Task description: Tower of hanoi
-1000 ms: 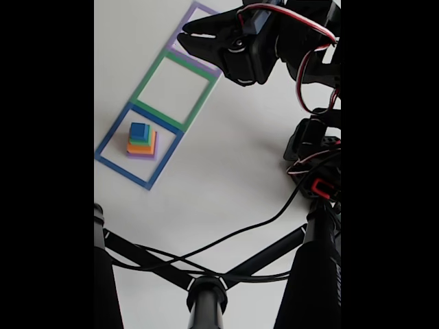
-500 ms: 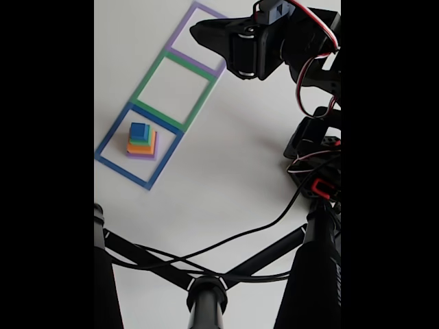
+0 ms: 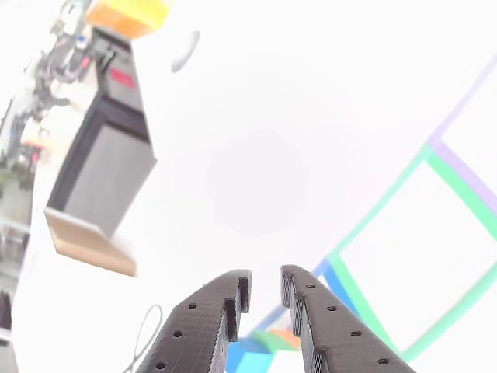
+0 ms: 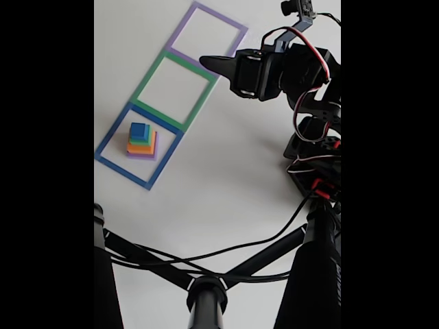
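The tower of hanoi (image 4: 141,141) stands stacked inside the blue square outline (image 4: 113,130): a small blue cube on top, then green and orange layers, with a purple slab at the bottom. In the other view its blue top (image 3: 252,364) and orange layer (image 3: 286,339) peek out low between the fingers. My black gripper (image 4: 206,63) hangs in the air over the right corner of the green outline (image 4: 148,77), well away from the tower. Its fingers (image 3: 213,318) stand open by a narrow gap with nothing between them.
A purple outline (image 4: 182,26) lies beyond the green one. Black stand legs (image 4: 206,295) and loose cables (image 4: 240,236) cross the bottom of the fixed view, and the arm's base (image 4: 315,157) sits at right. A dark box (image 3: 105,163) stands at left in the other view.
The gripper has swung down and right in the fixed view, from over the purple outline to the green outline's corner. The tower has not moved.
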